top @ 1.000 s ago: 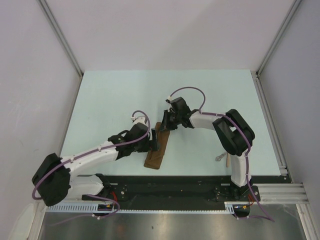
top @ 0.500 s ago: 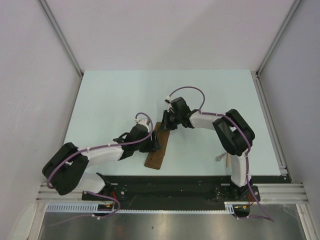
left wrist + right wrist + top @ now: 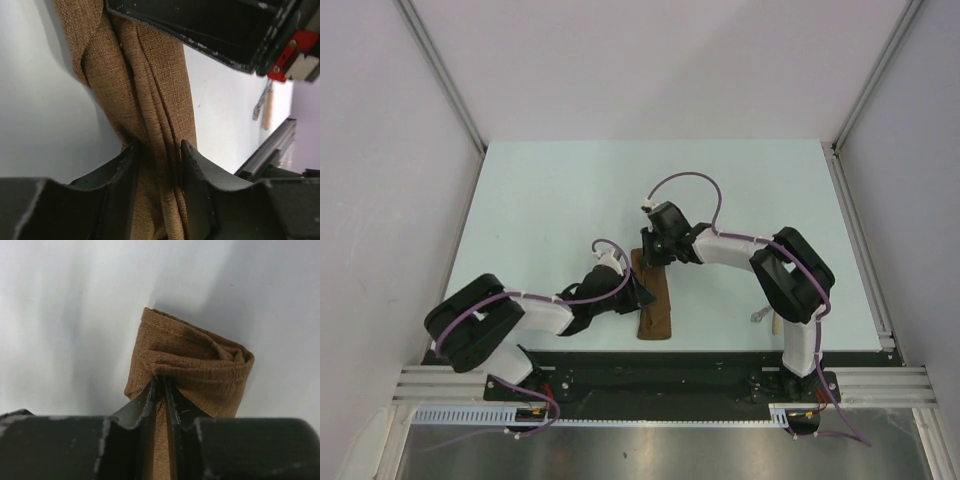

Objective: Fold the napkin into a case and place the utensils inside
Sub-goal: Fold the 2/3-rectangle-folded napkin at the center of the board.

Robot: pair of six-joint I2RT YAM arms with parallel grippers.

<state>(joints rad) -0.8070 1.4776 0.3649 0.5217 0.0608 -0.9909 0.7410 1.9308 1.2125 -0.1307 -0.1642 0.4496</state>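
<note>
Robotics lab cell: white panel walls point(image 3: 380, 150), aluminium frame rails point(image 3: 860, 385), pale table point(image 3: 550, 190).

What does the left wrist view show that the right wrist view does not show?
Only the left wrist view: the utensils lying on the table far from the napkin, the metal rail at the table's edge, and part of the right arm over the cloth. Only the right wrist view: the napkin's folded end, pinched between the narrow right jaws. Both: the brown napkin between that camera's own jaws, on the pale table.
</note>
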